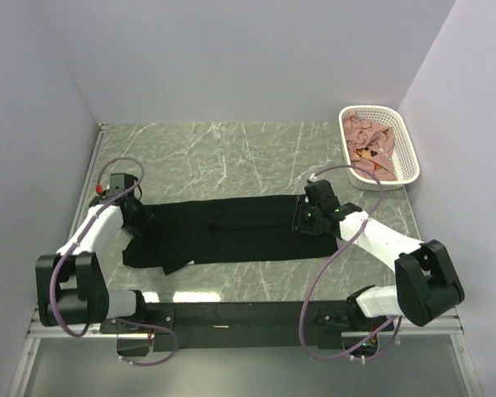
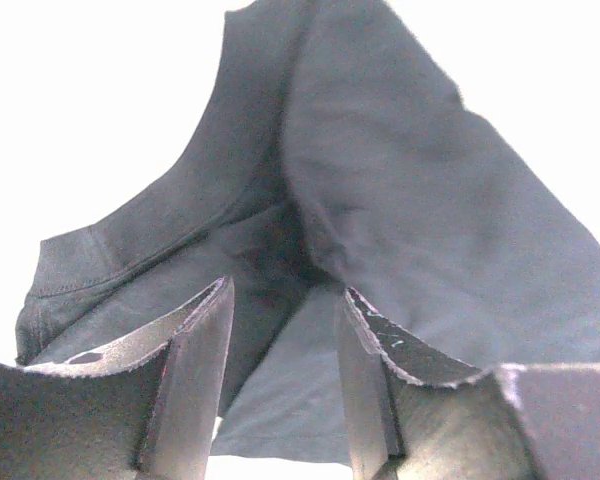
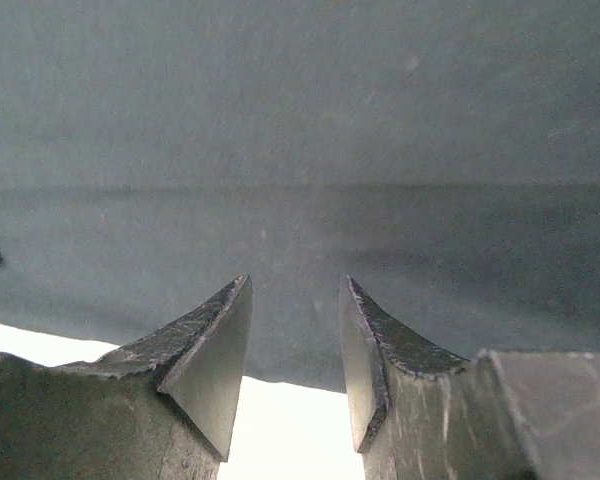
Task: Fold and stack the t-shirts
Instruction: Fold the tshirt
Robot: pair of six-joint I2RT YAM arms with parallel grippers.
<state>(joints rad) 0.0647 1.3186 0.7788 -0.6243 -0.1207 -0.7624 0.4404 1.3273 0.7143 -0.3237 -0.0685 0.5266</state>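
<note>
Black t-shirt [image 1: 231, 230] lies as a long folded band mid-worktop [image 1: 231, 157], with left end effector [image 2: 286, 290] and right end effector [image 3: 295, 282] both parted at its ends, gripping nothing; risk: a shallow bite catches one layer only, skewing the fold.

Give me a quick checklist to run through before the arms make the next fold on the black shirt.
1. Left gripper jaws apart at the black t-shirt's left end: ok.
2. Right gripper jaws apart at the shirt's right edge: ok.
3. Shirt lying flat: not ok, its left end is bunched.
4. Cloth caught between either pair of fingers: no.
5. Pink cloth inside the basket, away from both arms: ok.
</note>
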